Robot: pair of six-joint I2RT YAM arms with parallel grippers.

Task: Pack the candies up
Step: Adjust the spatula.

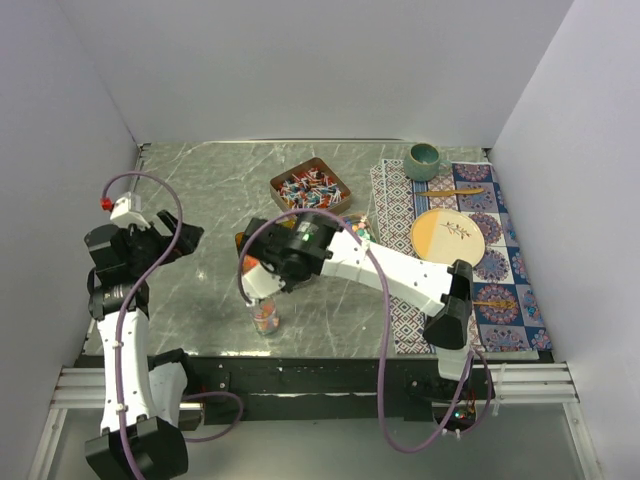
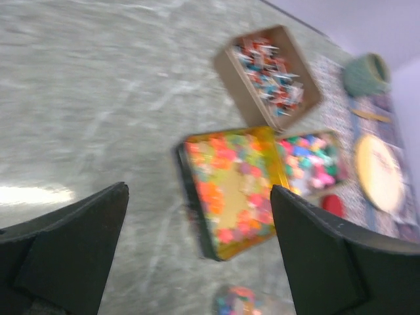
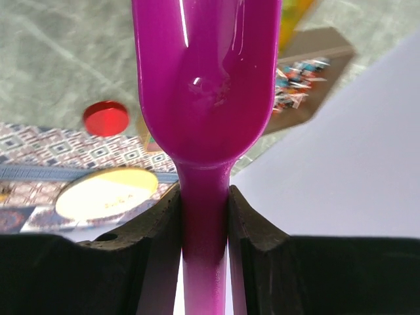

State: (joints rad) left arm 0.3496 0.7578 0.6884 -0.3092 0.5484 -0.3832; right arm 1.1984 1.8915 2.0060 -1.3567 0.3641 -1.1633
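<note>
Clamping the handle of a purple scoop (image 3: 207, 79), the right pincer (image 3: 204, 210) hovers close by a small jar (image 1: 265, 318) on the marble surface (image 1: 200, 190). The left pincer (image 2: 199, 197) gapes wide. Candies (image 2: 230, 187) lie in the jar and in three open trays (image 2: 233, 88) farther back.

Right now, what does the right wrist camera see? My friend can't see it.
The right gripper clamps the handle of a shiny purple scoop, whose bowl fills the middle and looks empty. Behind it on the grey table lie a round red lid, a yellow plate on a patterned mat, and a brown tray of wrapped candies.
</note>
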